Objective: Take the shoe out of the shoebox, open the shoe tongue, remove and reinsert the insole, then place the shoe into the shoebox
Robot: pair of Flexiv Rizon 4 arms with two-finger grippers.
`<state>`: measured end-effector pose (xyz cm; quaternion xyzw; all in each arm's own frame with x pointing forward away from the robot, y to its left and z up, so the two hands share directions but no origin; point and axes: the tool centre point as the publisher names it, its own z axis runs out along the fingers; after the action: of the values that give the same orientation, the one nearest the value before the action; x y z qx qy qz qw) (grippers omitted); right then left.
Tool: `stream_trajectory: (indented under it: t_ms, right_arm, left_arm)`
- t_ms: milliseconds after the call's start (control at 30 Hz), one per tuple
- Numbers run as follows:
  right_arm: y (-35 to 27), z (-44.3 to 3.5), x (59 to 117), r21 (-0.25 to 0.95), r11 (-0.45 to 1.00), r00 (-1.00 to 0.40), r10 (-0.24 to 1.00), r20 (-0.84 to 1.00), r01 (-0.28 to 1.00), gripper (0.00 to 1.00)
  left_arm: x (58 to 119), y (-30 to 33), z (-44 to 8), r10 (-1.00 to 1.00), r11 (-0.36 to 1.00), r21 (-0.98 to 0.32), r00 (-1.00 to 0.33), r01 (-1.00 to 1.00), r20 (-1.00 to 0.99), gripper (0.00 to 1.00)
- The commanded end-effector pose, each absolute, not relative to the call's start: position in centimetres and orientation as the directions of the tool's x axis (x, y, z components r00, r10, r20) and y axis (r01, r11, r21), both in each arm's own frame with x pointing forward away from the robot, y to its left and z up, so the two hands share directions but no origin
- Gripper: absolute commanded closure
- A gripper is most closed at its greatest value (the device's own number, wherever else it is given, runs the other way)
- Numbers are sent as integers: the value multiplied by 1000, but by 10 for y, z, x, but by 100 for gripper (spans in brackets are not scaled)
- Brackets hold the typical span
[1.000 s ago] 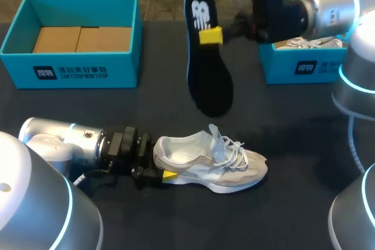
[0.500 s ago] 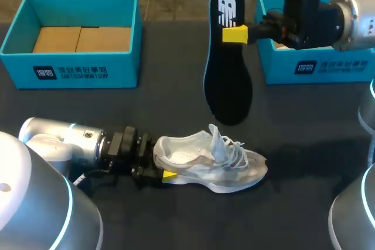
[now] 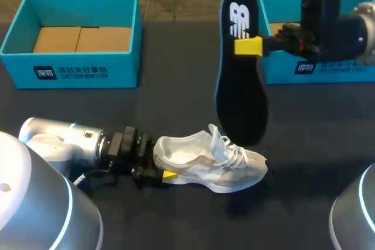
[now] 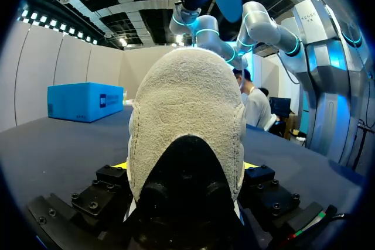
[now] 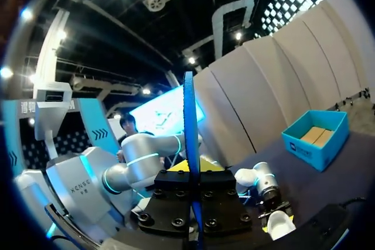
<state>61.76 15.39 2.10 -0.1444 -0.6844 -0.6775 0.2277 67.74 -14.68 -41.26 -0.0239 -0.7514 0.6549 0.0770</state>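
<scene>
While it dangles beside a shoebox [image 3: 281, 71], the insole [image 3: 241, 86] stays clear of the shoe [image 3: 205, 165].

A dark, matte surface [image 3: 176, 103] lies close under the left end effector [image 3: 159, 171], which sits low over it, and spreads out beneath the raised right end effector [image 3: 248, 46]. Just beside the right end effector, toward its own arm, a teal box [image 3: 280, 72] with white print on its front wall stands on the surface. Most of its inside is hidden, with only a tan patch showing.
</scene>
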Motion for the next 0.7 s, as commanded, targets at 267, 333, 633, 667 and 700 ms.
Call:
stream_trajectory:
  t_ms: [267, 333, 633, 667, 700]
  right_arm:
    - [127, 35, 588, 837, 78, -838, -25, 544, 541, 100]
    - [127, 35, 588, 837, 78, -838, -25, 544, 541, 100]
    - [127, 35, 588, 837, 78, -838, -25, 544, 541, 100]
    - [127, 35, 588, 837, 78, -838, -25, 544, 541, 100]
    - [127, 35, 588, 837, 78, -838, -25, 544, 541, 100]
  left_arm:
    - [677, -148, -413, 135, 141, -988, -987, -65, 84, 100]
    - [677, -148, -413, 135, 141, -988, -987, -65, 84, 100]
    - [677, -148, -413, 135, 141, -988, -987, -65, 84, 100]
    - [677, -148, -413, 135, 141, -988, -987, -65, 84, 100]
    - [677, -148, -413, 135, 141, -988, -987, -65, 84, 100]
